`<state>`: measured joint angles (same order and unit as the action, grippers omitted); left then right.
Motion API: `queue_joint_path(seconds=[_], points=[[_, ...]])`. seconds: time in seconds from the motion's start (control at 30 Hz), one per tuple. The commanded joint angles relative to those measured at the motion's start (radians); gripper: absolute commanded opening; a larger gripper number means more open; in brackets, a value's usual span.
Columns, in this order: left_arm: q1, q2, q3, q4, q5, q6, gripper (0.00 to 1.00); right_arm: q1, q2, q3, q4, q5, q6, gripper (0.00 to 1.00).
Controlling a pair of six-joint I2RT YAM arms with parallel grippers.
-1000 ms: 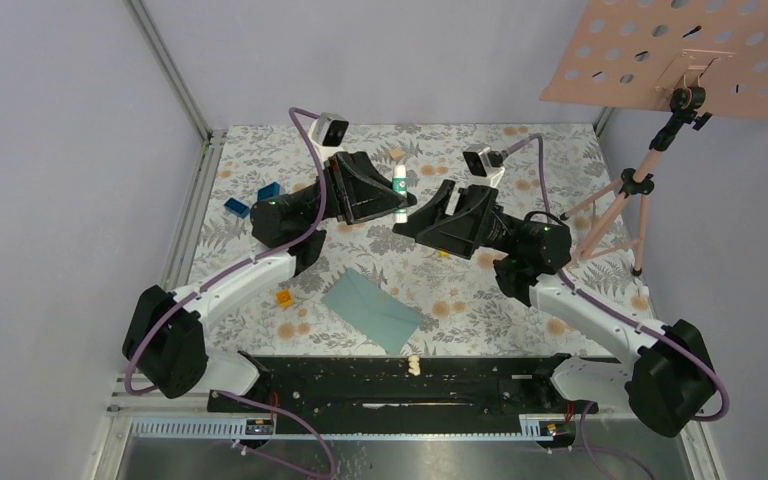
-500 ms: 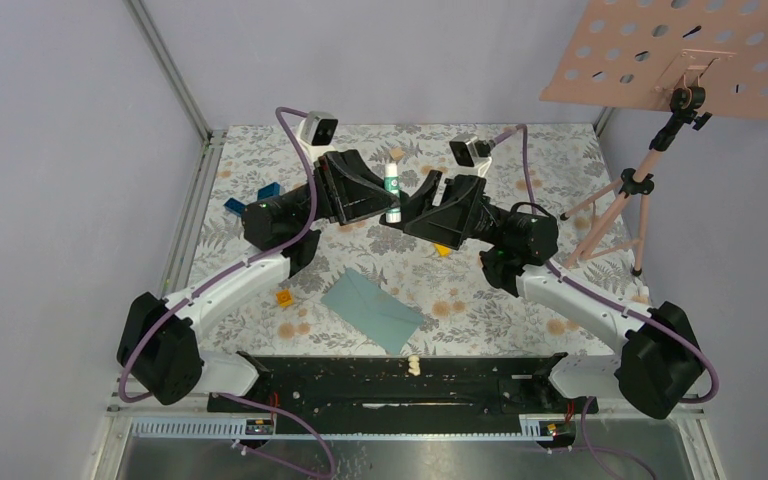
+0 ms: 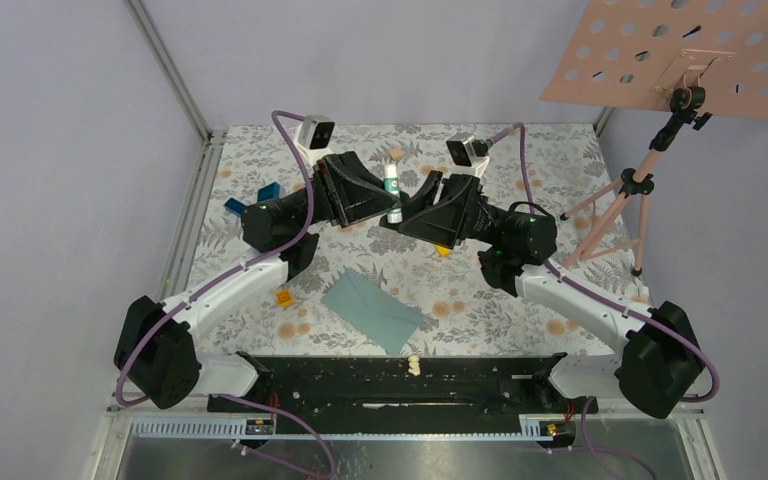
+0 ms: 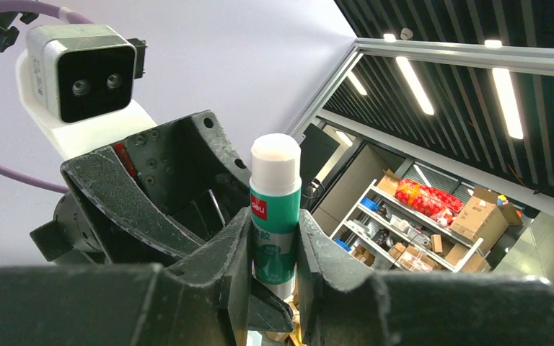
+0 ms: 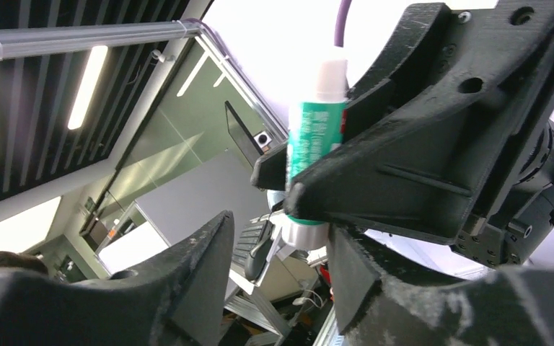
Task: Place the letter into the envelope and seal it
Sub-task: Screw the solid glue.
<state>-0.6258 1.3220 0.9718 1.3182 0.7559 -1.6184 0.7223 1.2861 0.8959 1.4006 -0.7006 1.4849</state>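
Observation:
The teal envelope (image 3: 372,308) lies flat on the floral table, flap side down or shut, between the two arms. The letter is out of view. My left gripper (image 3: 390,207) (image 4: 274,241) is raised above the table and shut on a green-and-white glue stick (image 3: 392,188) (image 4: 275,216) that stands upright. My right gripper (image 3: 412,212) (image 5: 280,234) faces it from the right, open, with the stick's white lower end (image 5: 306,232) between its jaws, close to the right finger (image 5: 350,267).
Two blue blocks (image 3: 268,190) (image 3: 236,207) lie at the back left. Orange blocks (image 3: 284,297) (image 3: 443,250) sit on the table. A pink perforated board (image 3: 680,55) on a tripod (image 3: 620,215) stands at the right. A small cream piece (image 3: 413,364) rests by the near rail.
Both arms have shifted a little to the left. The right gripper has slid left up to the glue stick and its jaws have narrowed. The left gripper keeps its hold on the stick.

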Motion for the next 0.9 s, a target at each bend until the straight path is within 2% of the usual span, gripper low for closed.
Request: queue_joint_path(seconds=[0.0,0.17,0.3,0.37,0.4,0.47,0.5,0.77,0.87], points=[[-0.004,-0.024,-0.011,0.023,0.039,0.039,0.00,0.006,-0.023,0.031,0.078,0.054,-0.014,0.50],[-0.004,-0.020,-0.017,0.044,0.041,0.034,0.00,0.006,-0.016,0.023,0.078,0.078,-0.007,0.23],[-0.005,-0.017,-0.023,0.058,0.042,0.034,0.00,0.006,-0.014,0.002,0.078,0.098,-0.005,0.13],[-0.003,-0.013,-0.026,0.064,0.044,0.028,0.00,0.005,-0.014,-0.006,0.078,0.105,-0.006,0.00],[-0.002,-0.010,-0.022,0.070,0.046,0.022,0.04,0.006,-0.014,-0.007,0.080,0.104,-0.006,0.00],[-0.001,0.002,-0.012,0.076,0.052,0.005,0.27,0.006,-0.013,-0.006,0.077,0.098,-0.005,0.00],[0.003,0.006,-0.002,0.076,0.058,-0.003,0.32,0.006,-0.013,-0.004,0.078,0.089,-0.005,0.00],[0.036,0.032,0.063,0.085,0.110,-0.062,0.33,0.006,-0.013,-0.021,0.078,0.079,0.000,0.00],[0.038,0.034,0.072,0.087,0.111,-0.069,0.40,0.006,-0.009,-0.021,0.077,0.078,0.002,0.00]])
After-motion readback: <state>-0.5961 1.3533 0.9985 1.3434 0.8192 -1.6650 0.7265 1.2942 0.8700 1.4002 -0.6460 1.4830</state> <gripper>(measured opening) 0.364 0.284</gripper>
